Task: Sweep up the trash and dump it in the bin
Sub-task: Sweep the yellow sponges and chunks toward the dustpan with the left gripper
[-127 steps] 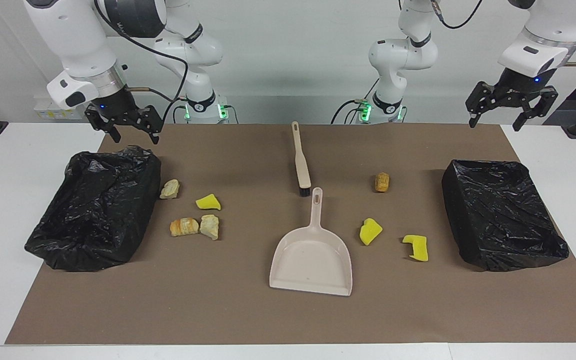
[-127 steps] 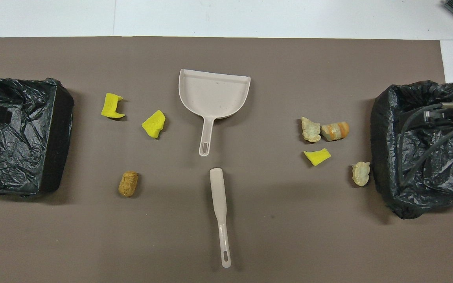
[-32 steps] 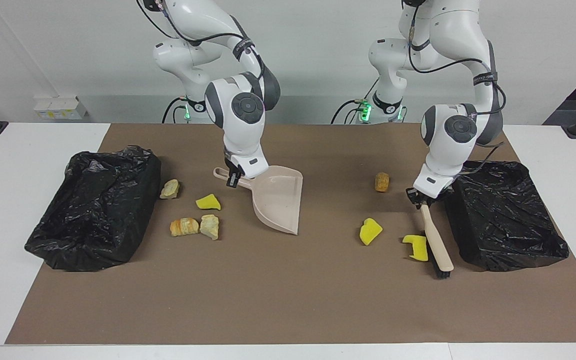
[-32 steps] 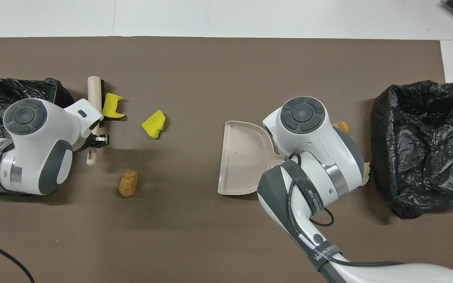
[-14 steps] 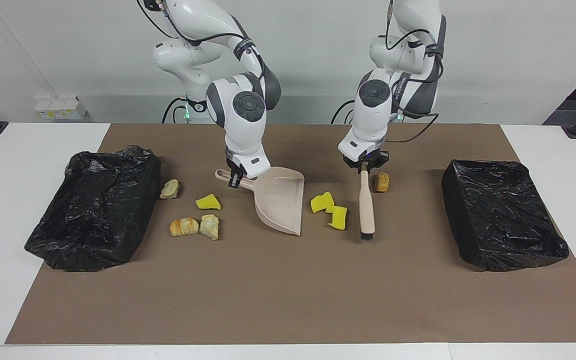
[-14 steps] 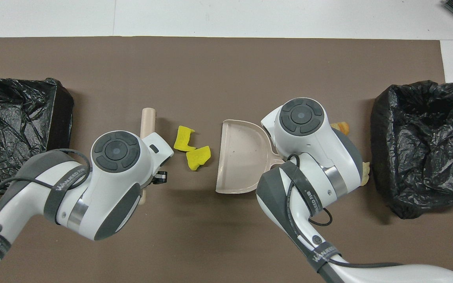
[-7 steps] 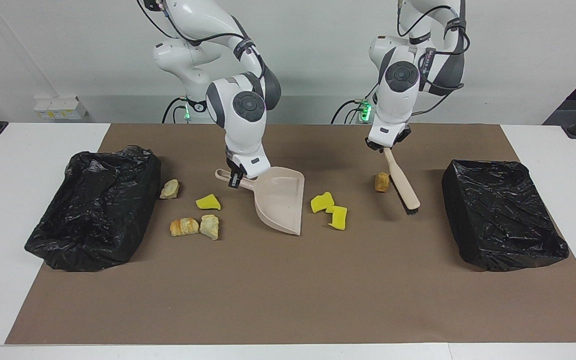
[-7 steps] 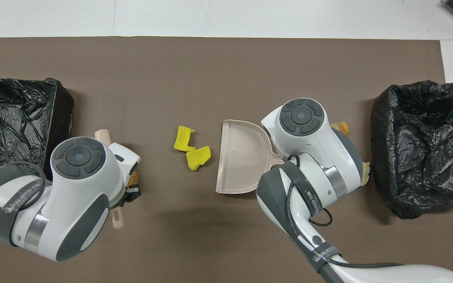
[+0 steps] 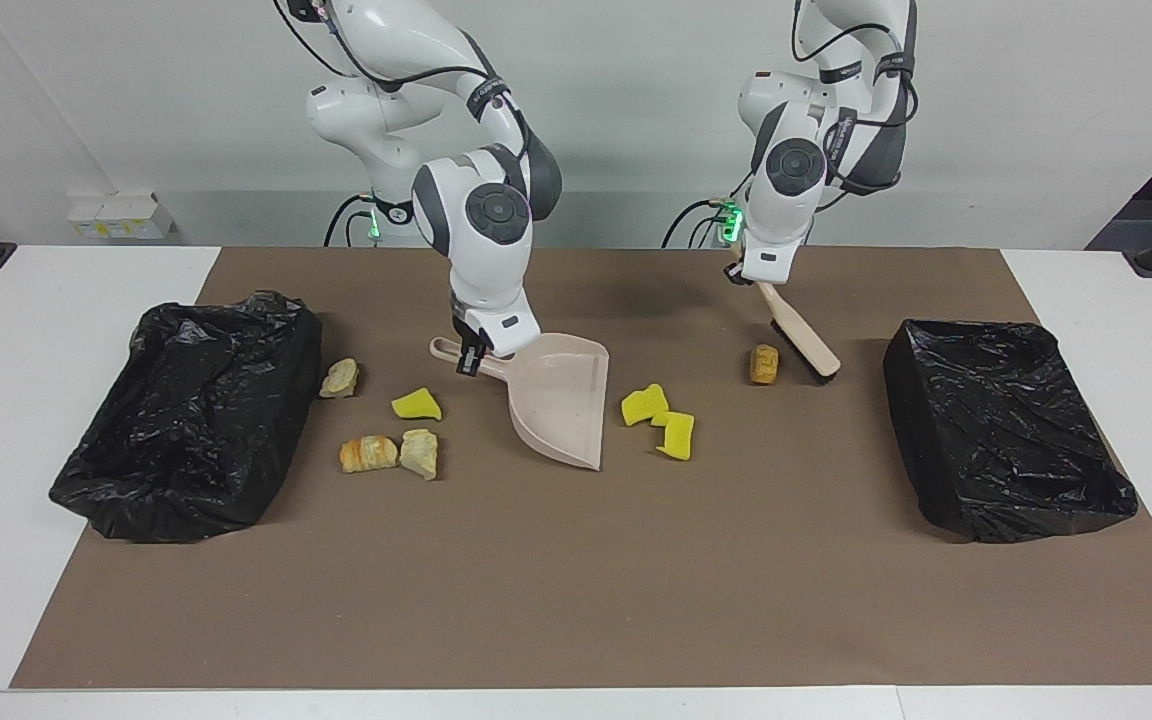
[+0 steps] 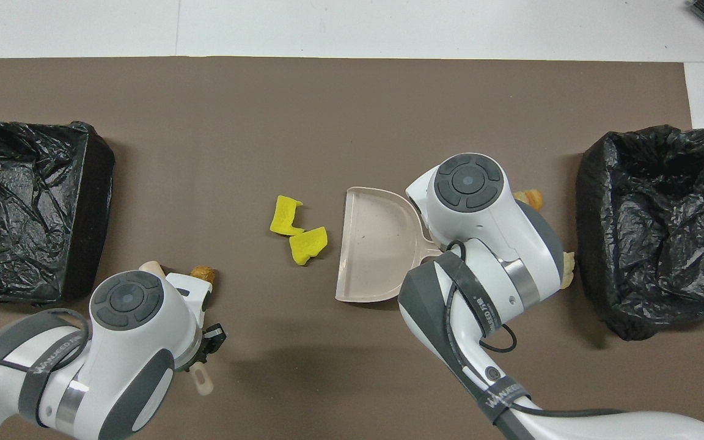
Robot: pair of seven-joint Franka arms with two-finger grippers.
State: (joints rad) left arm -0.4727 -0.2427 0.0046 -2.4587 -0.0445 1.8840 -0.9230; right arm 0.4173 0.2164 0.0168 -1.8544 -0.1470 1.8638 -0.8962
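Since a second ago your left gripper (image 9: pixel 758 284), jaws clamped on the brush (image 9: pixel 802 344), has drawn back from the brown lump (image 9: pixel 763 363); two yellow scraps (image 9: pixel 658 418) wait beside the dustpan (image 9: pixel 556 400), handle clamped by your right gripper (image 9: pixel 472 358).

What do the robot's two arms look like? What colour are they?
Both arms are shiny white with rounded grey joint caps, and black cables run along them. The left gripper and right gripper are small and black. Green lights glow at both bases. Grey bands carry lettering.
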